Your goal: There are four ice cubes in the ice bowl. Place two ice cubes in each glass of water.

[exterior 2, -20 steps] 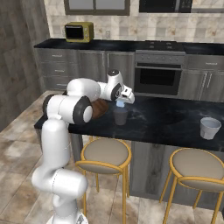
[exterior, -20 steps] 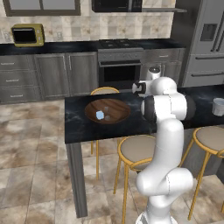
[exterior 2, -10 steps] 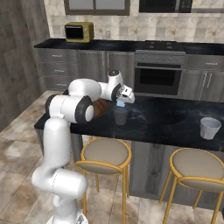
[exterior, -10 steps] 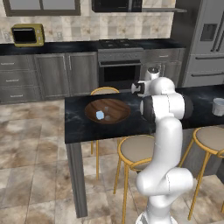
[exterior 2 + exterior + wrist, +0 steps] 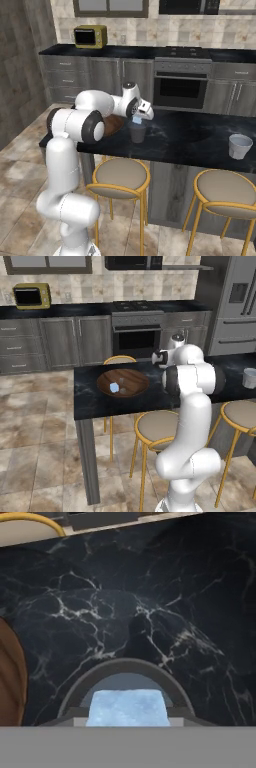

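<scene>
My gripper (image 5: 138,118) hangs just over the near glass of water (image 5: 137,133), shut on an ice cube (image 5: 136,120). In the hand view that pale blue ice cube (image 5: 128,704) sits between the jaws of the gripper (image 5: 128,722), directly above the glass's round rim (image 5: 125,665). The wooden ice bowl (image 5: 122,382) lies left of the arm with an ice cube (image 5: 114,387) in it; its brown edge (image 5: 10,682) shows beside the glass. The second glass of water (image 5: 239,145) stands far right on the counter, also seen as a pale tumbler (image 5: 249,377).
The black marble counter (image 5: 190,137) carries everything. Round stools (image 5: 121,176) with yellow frames stand along its near side. An oven (image 5: 181,90) and grey cabinets line the back wall, with a yellow microwave (image 5: 90,36) on the far counter.
</scene>
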Tool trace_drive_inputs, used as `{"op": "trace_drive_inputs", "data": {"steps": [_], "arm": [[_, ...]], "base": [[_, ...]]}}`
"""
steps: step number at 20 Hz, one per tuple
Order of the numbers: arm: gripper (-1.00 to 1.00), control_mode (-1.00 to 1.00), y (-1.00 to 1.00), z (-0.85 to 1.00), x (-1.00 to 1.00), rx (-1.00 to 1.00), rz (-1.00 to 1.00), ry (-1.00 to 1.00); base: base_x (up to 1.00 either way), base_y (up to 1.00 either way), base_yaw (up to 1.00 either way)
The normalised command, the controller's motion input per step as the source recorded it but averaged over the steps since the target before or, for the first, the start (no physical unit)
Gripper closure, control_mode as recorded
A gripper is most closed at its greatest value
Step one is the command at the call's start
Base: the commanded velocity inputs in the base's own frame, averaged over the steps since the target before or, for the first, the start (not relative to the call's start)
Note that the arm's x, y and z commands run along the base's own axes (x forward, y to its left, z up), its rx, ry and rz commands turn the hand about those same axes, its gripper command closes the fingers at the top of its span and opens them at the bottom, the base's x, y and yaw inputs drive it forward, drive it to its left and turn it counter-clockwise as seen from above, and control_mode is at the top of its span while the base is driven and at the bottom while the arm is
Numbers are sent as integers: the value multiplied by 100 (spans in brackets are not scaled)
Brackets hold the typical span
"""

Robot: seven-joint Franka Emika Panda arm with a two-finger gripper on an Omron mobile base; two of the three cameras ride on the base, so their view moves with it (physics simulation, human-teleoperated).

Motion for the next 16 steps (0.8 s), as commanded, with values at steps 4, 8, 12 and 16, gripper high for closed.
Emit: {"op": "trace_drive_inputs", "data": {"steps": [4,8,12,16], "arm": [[100,-100,0,-15,0,0,0,0],[100,-100,0,-7,0,0,0,0],[-100,-100,0,0,3,0,0,0],[-100,-100,0,0,0,0,0,0]], "base": [[0,0,0],[0,0,0],[0,0,0],[0,0,0]]}}
